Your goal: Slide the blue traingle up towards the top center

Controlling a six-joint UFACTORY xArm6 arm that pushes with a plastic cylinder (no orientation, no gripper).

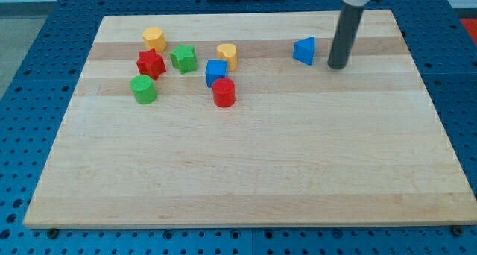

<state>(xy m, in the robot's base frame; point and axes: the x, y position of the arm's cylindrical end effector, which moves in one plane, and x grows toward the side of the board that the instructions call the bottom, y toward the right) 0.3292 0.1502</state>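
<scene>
Sitting near the board's top edge, right of centre, blue triangle has my tip just beside it at 3 o'clock, apart. No gripper, plain rod only. Blue cube, red cylinder, yellow block cluster at its 9 o'clock.

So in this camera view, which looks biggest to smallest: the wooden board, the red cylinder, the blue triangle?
1. Wooden board, by far the largest.
2. and 3. Red cylinder and blue triangle look alike in size; the cylinder sits nearer the view's bottom, so I won't rank them.
</scene>
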